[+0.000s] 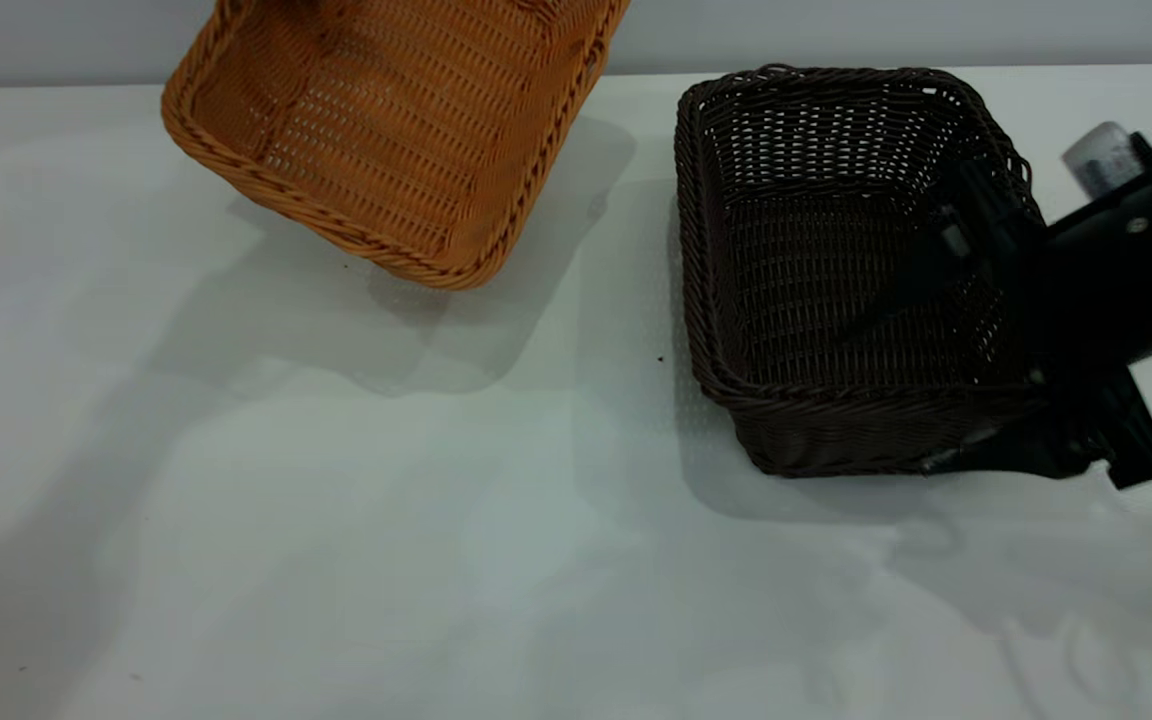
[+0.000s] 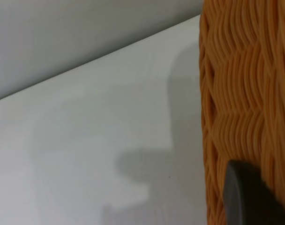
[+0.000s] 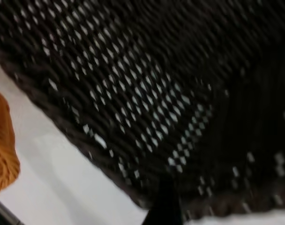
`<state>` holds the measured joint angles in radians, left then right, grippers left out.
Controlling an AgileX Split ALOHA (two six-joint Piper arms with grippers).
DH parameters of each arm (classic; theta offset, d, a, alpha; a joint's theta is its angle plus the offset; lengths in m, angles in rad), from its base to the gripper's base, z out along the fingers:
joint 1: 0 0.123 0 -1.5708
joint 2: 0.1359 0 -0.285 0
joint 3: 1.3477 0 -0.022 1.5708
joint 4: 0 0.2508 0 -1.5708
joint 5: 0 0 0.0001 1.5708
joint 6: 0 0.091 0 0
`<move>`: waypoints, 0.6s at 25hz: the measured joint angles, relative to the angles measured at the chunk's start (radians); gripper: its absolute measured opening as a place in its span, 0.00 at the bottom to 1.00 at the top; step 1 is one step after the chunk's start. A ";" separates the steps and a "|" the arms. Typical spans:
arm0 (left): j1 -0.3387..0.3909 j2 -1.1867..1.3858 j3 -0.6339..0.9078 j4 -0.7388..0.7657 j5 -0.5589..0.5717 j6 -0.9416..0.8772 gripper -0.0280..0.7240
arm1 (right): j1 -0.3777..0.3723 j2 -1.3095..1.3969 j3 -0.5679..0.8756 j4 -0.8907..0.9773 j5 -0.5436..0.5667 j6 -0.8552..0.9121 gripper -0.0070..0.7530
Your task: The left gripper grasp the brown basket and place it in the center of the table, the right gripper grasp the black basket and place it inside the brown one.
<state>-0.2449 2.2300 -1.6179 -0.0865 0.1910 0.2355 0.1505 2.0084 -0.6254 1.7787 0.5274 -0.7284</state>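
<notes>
Both hands gripping — brown basket (image 1: 391, 130) lifted, tilted

Both the brown basket (image 1: 386, 130) and the black basket (image 1: 836, 270) are rough woven wicker; the table (image 1: 336, 550) is smooth and matt.

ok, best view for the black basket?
Exterior: the black basket shows almost whole, right tool at its right wall. Right wrist shows mostly close-up weave. Left wrist doesn't show it.
</notes>
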 joint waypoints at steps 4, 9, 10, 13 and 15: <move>0.000 0.000 0.000 0.000 0.001 0.000 0.14 | 0.000 0.058 -0.054 0.002 -0.019 -0.004 0.76; 0.000 0.000 0.000 -0.001 0.003 0.000 0.14 | 0.000 0.098 -0.082 0.002 -0.093 -0.049 0.55; 0.000 0.000 0.000 -0.001 0.003 0.000 0.14 | -0.001 0.103 -0.088 0.005 -0.114 -0.063 0.48; 0.000 0.000 0.000 -0.001 0.017 0.000 0.14 | -0.034 0.104 -0.114 0.021 -0.154 -0.077 0.25; 0.000 0.000 0.000 -0.001 0.048 0.004 0.14 | -0.087 0.104 -0.139 0.022 -0.156 -0.090 0.14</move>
<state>-0.2449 2.2300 -1.6179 -0.0874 0.2389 0.2399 0.0634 2.1121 -0.7639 1.8002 0.3718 -0.8181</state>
